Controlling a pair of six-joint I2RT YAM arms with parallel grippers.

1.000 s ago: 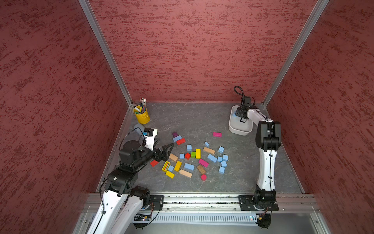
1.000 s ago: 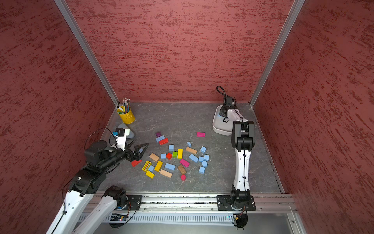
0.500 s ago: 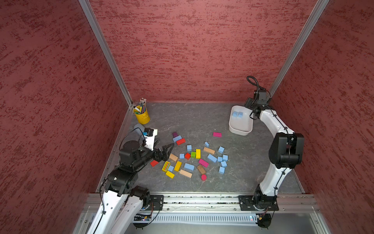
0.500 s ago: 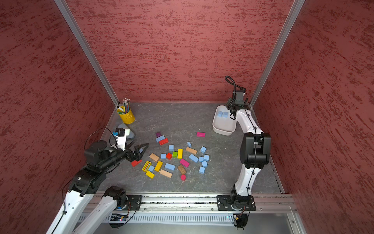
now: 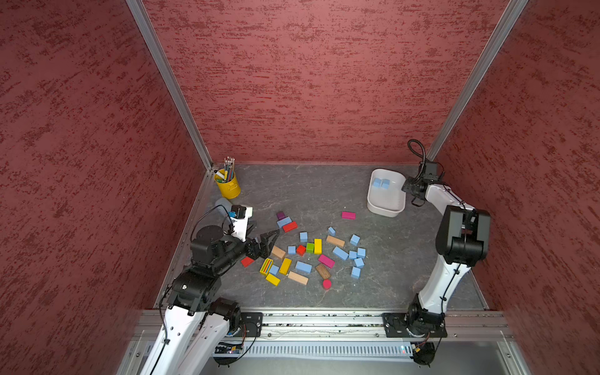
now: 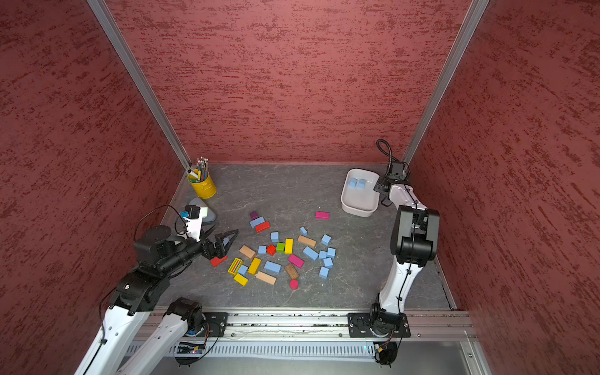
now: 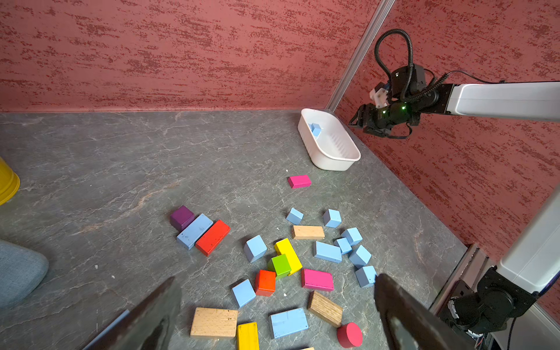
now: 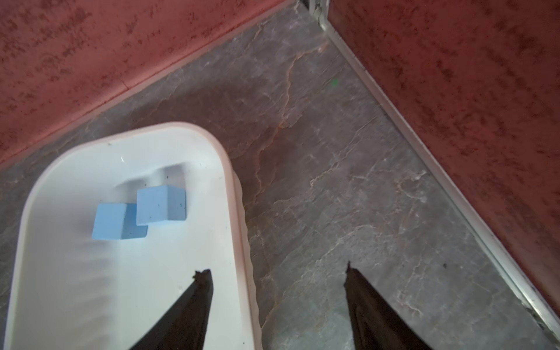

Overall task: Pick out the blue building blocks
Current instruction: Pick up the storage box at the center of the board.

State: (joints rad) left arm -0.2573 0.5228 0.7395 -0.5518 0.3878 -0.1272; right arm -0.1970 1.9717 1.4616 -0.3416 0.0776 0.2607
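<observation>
Left gripper (image 6: 226, 230): spread wide and empty, hovering at the edge of the scatter, just as it was a second ago.
Loose light-blue wooden blocks (image 5: 340, 253): about a dozen lie unmoved among the mixed colours on the grey tabletop (image 5: 308, 194).
White plastic tub (image 5: 386, 212): two light-blue cubes (image 8: 160, 204) lie touching at its far end.
Right gripper (image 8: 275, 269): a second ago it was over the tub. Now it is beside the rim, jaws parted with nothing between them. The drop looks finished, and the jaws are starting to close at the rim.

Lab test cell: red panel walls (image 5: 308, 81)
</observation>
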